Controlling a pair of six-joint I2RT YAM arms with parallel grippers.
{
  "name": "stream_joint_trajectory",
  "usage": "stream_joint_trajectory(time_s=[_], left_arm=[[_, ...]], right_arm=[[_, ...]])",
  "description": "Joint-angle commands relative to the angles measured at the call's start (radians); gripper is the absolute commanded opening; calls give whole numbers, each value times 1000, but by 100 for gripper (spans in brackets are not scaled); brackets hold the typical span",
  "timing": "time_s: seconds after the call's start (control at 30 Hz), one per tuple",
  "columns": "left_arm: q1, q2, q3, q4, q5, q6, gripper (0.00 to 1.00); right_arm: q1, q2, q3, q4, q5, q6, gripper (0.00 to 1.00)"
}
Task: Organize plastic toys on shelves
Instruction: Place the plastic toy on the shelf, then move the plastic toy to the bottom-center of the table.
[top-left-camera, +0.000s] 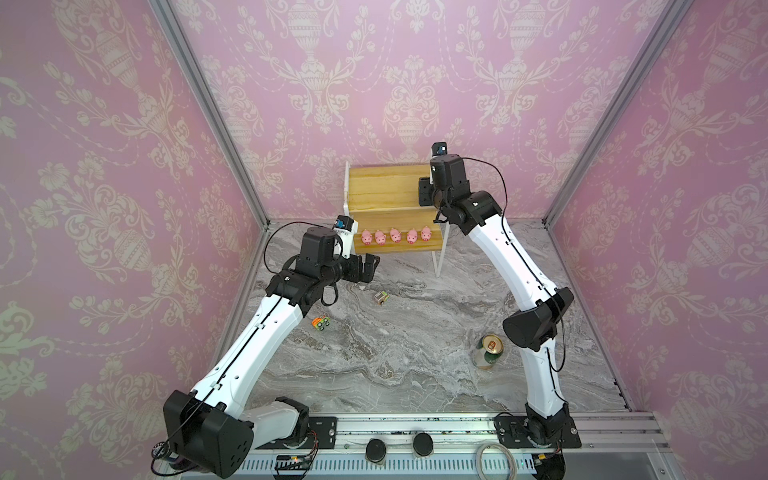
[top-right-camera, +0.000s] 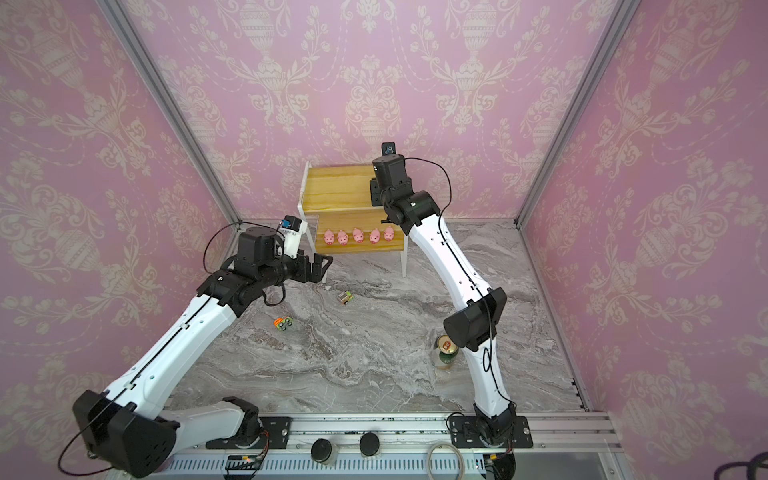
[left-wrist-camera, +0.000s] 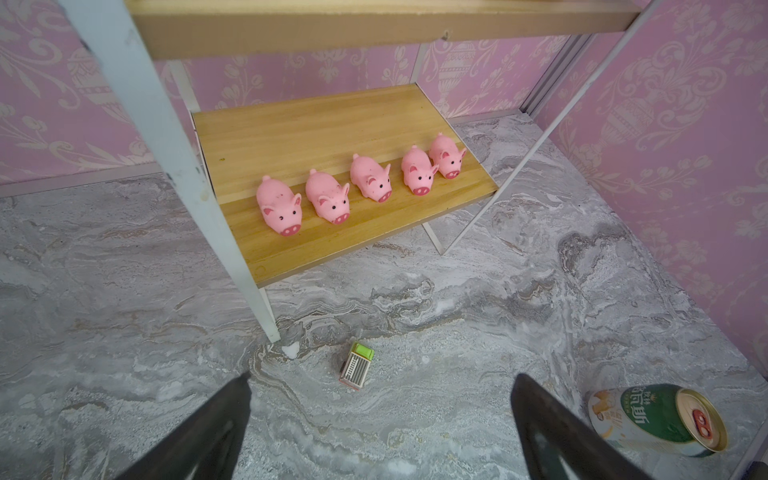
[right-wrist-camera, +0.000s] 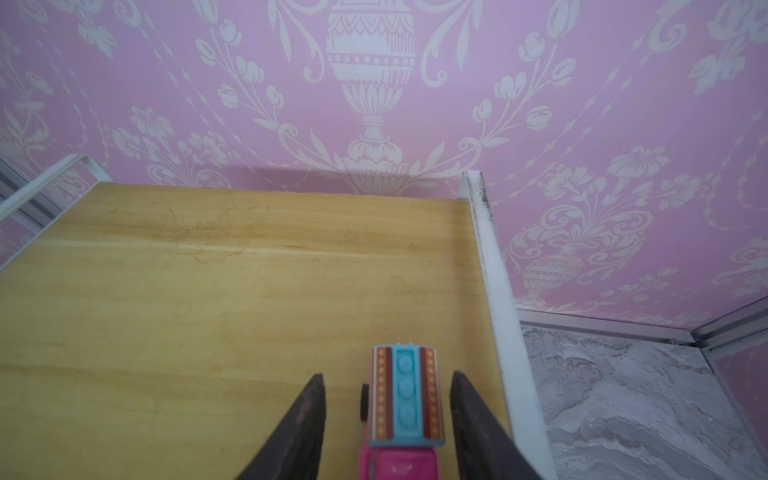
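Plastic toys are partly sorted: in both top views five pink pigs (top-left-camera: 395, 235) line the lower board (top-left-camera: 395, 248) of the shelves (top-left-camera: 386, 187), while the brown-green truck (top-left-camera: 380, 297) and orange-green truck (top-left-camera: 321, 322) lie on the table (top-left-camera: 415, 374). Your left gripper (top-left-camera: 368, 268) hangs near the rack's front corner. From the left wrist its jaws stand wide and empty, the white leg (left-wrist-camera: 187, 166) close by; a careless swing could jolt it and topple pigs. From the right wrist your right gripper (right-wrist-camera: 387, 375) stands parted around the pink-blue truck (right-wrist-camera: 405, 395) on the upper board (right-wrist-camera: 208, 291), beside the side rail (right-wrist-camera: 494, 291); pulling away crooked could drag it, or its wheels may let it roll off
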Motion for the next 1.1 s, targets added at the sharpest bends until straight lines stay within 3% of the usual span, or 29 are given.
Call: stream_joint_trajectory(time_s=[0.0, 0.13, 0.27, 0.5, 0.7, 0.9, 1.07], left_arm=[[-9, 4, -9, -4, -8, 17, 99], [-8, 8, 3, -17, -43, 6, 99], [-7, 12, 27, -52, -103, -14, 99], [12, 1, 47, -161, -198, -89, 99], [136, -37, -28, -262, -149, -199, 99], [252, -56, -143, -312, -84, -257, 99], [290, -46, -228, -287, -32, -286, 99]], right_arm=[[-3, -17, 72, 5, -1, -26, 57], [-2, -88, 57, 44, -40, -32, 62], [7, -214, -67, 107, -87, -39, 65], [89, -586, -610, 309, -150, -104, 71], [234, -836, -1062, 417, -201, -142, 74], [333, -874, -1316, 425, -306, -185, 74], [366, -771, -1410, 430, -406, -196, 73]])
